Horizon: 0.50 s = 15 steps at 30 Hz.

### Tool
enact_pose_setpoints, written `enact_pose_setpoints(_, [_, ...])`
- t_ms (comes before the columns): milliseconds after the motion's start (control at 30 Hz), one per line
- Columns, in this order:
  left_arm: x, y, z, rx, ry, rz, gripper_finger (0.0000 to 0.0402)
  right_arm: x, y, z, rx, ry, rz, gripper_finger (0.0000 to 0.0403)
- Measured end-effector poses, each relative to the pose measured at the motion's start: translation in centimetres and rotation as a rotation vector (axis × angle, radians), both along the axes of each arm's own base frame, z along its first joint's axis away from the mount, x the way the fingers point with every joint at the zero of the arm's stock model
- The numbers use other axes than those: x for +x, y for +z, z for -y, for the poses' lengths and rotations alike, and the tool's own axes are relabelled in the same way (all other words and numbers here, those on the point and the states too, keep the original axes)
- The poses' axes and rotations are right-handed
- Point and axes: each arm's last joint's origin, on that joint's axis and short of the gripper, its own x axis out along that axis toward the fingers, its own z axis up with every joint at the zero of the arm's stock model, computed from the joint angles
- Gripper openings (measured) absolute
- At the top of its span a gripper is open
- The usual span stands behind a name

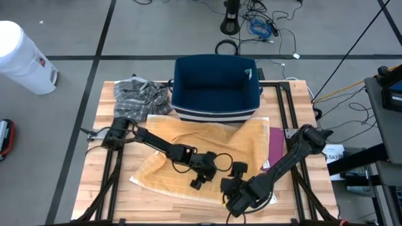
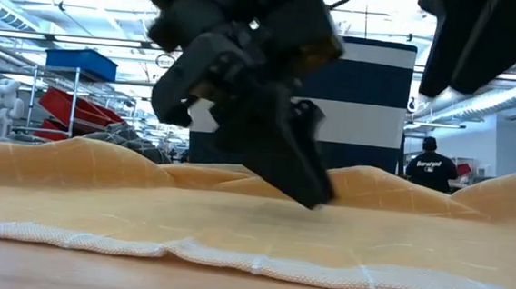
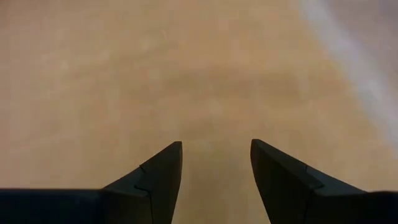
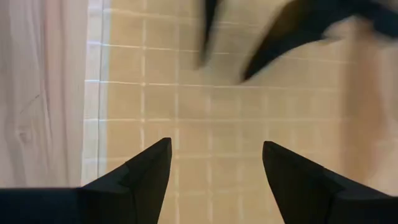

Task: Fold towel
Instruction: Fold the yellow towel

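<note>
A yellow checked towel [image 1: 188, 139] lies spread and rumpled on the wooden table [image 1: 107, 188], one corner lapping against the blue bin. My left gripper [image 1: 210, 174] hangs open over the towel's middle [image 3: 186, 74], slanting down, its fingertip [image 2: 314, 196] right at the cloth. My right gripper [image 1: 231, 196] is open above the towel's near right part [image 4: 217, 106], beside the towel's hemmed edge [image 4: 99, 93]. Nothing is between either pair of fingers. My left gripper comes at the towel's middle slanting down from the table's left. In the low view its fingertip [image 2: 314, 196] stands at the cloth's surface; I cannot tell whether it touches. No cloth is pinched between its fingers.
A blue bin with a striped base [image 1: 217, 88] stands at the far middle. A plaid cloth [image 1: 138, 94] lies bunched at the far left. A magenta cloth [image 1: 276, 144] shows under the towel's right side. Bare wood lies along the near left.
</note>
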Motion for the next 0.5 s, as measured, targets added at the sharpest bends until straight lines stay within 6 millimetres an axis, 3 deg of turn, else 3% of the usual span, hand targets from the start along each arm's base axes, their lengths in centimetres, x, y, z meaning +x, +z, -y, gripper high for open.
enact_pose_setpoints(233, [-3.0,3.9,-1.1,0.155,0.044,-0.128,0.0197,2.4,-4.2,-1.0,-0.057,0.055,0.042,0.0233])
enact_pose_setpoints(500, [-6.4,7.3,-1.0,0.175,0.055,-0.248,0.0197,5.6,-6.5,-0.6,0.015,0.124,0.114,0.0233])
